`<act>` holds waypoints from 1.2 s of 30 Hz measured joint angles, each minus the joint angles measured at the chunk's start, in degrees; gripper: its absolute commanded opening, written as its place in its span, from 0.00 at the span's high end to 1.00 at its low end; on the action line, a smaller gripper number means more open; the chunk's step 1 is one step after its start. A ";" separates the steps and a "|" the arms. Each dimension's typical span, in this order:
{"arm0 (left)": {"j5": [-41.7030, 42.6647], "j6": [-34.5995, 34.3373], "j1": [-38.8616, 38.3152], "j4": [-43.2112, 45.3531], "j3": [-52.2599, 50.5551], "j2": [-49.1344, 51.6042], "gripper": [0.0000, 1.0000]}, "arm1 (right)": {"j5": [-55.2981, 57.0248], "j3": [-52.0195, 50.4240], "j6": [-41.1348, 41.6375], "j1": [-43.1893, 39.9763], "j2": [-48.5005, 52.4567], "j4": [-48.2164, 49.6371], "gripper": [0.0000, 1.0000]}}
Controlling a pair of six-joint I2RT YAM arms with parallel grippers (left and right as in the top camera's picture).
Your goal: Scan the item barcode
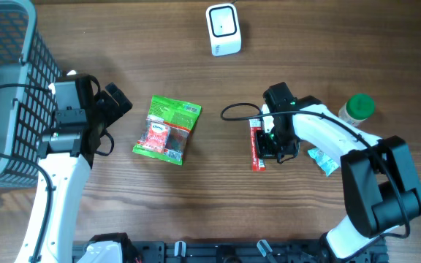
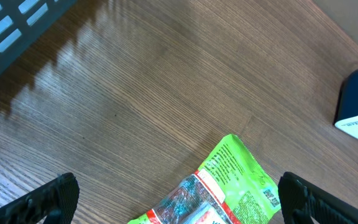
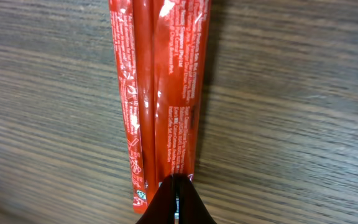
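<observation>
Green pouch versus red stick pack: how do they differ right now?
The green pouch is broad and squarish; the red stick pack is narrow and long. The pouch lies free, the open left tool short of it; the right tool is shut on the stick pack's end. Both lie flat on the table.

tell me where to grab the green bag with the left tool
Probably across the bag's narrow width, pinching both long edges from above: it lies flat, with nothing standing up to clamp. The open left tool sits just to its left, so approach from there.
</observation>
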 measured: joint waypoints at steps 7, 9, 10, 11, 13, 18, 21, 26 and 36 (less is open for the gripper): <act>0.00 0.00 0.00 0.02 0.00 0.00 0.00 | -0.22 2.93 -0.22 0.07 -0.76 -2.73 0.94; 0.00 0.00 0.00 0.00 0.00 0.00 0.00 | -0.28 3.80 -0.22 0.07 -2.45 -0.98 0.94; 0.00 0.00 0.00 0.02 0.00 0.00 0.00 | -0.42 4.02 -0.22 0.07 -3.04 -0.28 0.94; 0.00 0.00 0.00 0.00 0.00 0.00 0.00 | -0.46 4.20 -0.22 0.07 -3.63 0.81 0.94; 0.00 -0.02 0.00 0.02 0.00 0.00 0.00 | -0.48 4.37 -0.22 0.07 -3.89 2.54 0.94; 0.00 0.00 0.00 0.02 0.00 0.00 0.00 | -0.46 4.24 -0.22 1.05 -3.87 7.96 0.90; 0.00 0.00 0.00 0.00 0.00 0.00 0.00 | -0.46 3.28 -0.22 2.54 -3.87 12.28 0.90; 0.00 0.00 0.00 0.00 0.00 0.00 0.00 | 1.14 -0.79 1.40 5.38 -3.87 18.67 0.91; 0.00 0.00 0.00 0.00 0.00 0.00 0.00 | 16.57 -5.07 6.62 5.86 -4.11 16.59 0.96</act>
